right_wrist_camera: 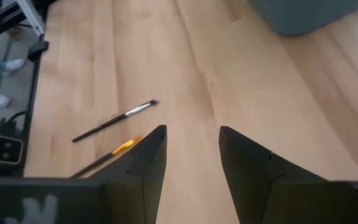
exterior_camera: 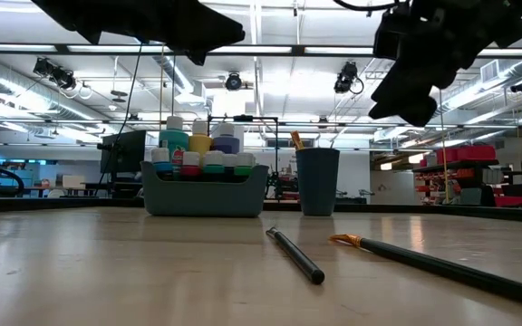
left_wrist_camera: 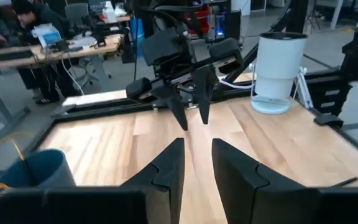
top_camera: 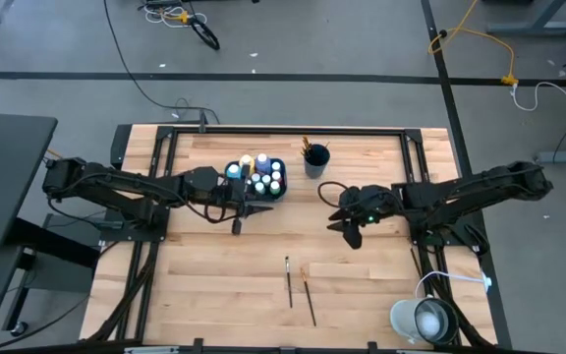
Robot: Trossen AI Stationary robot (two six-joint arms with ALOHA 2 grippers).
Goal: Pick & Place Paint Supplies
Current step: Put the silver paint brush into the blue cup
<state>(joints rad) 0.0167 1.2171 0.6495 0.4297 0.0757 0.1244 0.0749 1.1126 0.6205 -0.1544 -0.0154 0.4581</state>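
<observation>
We've got the teal rectangular tray packed with small white-capped paint bottles, and the dark blue round cup just right of it holds a brush. Two thin dark-handled paintbrushes lie well in front of the tray. Our left gripper hovers by the tray, fingers parted, empty; our right gripper hangs near the cup, also parted and empty.
</observation>
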